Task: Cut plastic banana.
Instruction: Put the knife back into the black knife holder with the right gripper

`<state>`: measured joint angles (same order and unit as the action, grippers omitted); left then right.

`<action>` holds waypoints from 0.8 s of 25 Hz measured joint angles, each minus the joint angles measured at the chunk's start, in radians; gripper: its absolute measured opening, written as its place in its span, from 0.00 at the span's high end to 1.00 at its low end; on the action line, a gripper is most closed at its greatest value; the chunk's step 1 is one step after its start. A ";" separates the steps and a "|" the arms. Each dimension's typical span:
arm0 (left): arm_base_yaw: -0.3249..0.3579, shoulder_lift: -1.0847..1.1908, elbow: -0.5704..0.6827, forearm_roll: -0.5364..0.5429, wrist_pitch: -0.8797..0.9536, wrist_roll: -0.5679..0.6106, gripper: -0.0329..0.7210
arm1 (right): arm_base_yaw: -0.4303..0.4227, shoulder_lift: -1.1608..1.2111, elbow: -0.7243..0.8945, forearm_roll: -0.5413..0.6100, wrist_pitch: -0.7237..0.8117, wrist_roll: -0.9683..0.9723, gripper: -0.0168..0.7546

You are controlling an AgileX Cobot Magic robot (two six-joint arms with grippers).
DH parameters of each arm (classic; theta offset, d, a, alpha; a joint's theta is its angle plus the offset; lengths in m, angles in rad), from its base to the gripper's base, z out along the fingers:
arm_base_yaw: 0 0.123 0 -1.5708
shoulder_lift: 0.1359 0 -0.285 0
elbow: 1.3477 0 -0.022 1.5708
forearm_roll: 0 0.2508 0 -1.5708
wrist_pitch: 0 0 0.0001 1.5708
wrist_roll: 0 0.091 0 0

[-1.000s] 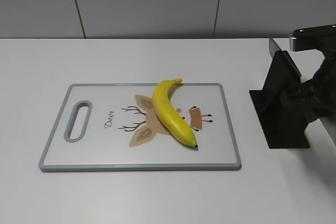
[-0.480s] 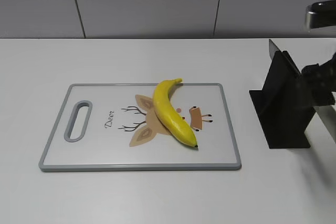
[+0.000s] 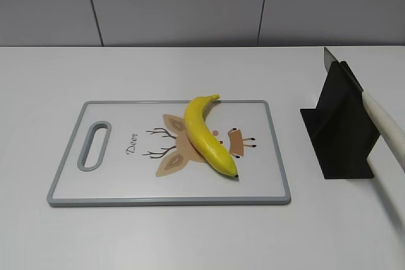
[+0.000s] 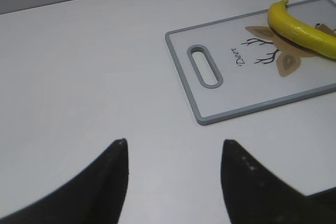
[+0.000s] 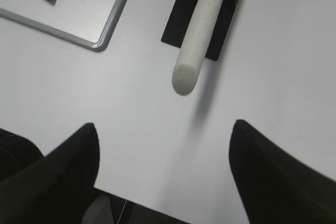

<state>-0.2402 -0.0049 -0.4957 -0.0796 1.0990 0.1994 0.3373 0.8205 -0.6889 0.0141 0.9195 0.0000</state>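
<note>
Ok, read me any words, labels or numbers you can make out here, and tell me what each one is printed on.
"Deer": printed in dark script on the cutting board, beside the antler drawing and near the handle slot; it also shows in the left wrist view.
No other words, brands or numbers are visible, none on the plastic banana or the black knife stand.

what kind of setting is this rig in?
Likely a mock kitchen prep station on a lab bench: a plastic banana on a deer-print cutting board, a knife in a black holder, a plain white table.
</note>
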 joint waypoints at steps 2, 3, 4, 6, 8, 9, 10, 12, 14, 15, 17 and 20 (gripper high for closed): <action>0.000 0.000 0.000 0.000 0.000 0.000 0.22 | 0.000 -0.087 0.039 0.008 0.025 -0.020 0.21; 0.000 0.000 0.000 0.000 0.000 0.000 0.22 | 0.000 -0.137 0.055 0.010 0.032 -0.027 0.21; 0.000 0.000 0.000 0.000 0.000 0.000 0.22 | 0.000 -0.185 0.075 0.010 0.037 -0.036 0.21; 0.000 0.000 0.000 0.000 0.000 0.000 0.22 | 0.000 -0.270 0.113 0.011 0.050 -0.073 0.21; 0.000 0.000 0.000 0.000 0.000 0.000 0.22 | 0.000 -0.362 0.142 0.014 0.065 -0.093 0.21; 0.000 0.000 0.000 0.000 0.000 0.000 0.22 | 0.000 -0.398 0.153 0.017 0.078 -0.099 0.21; 0.000 0.000 0.000 0.000 0.000 0.000 0.22 | 0.000 -0.439 0.160 0.024 0.092 -0.101 0.21; 0.000 0.000 0.000 0.000 0.000 0.000 0.22 | 0.000 -0.509 0.174 0.039 0.109 -0.105 0.21; 0.000 0.000 0.000 0.000 0.000 0.000 0.22 | 0.000 -0.578 0.179 0.049 0.114 -0.110 0.21; 0.000 0.000 0.000 0.000 0.000 0.000 0.22 | 0.000 -0.611 0.179 0.052 0.114 -0.114 0.21; 0.000 0.000 0.000 0.000 0.000 0.000 0.22 | 0.000 -0.669 0.179 0.055 0.114 -0.118 0.21; 0.000 0.000 0.000 0.000 0.000 0.000 0.22 | 0.000 -0.763 0.179 0.057 0.114 -0.120 0.21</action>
<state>-0.2402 -0.0049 -0.4957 -0.0796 1.0990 0.1994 0.3373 0.0578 -0.5099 0.0713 1.0338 -0.1199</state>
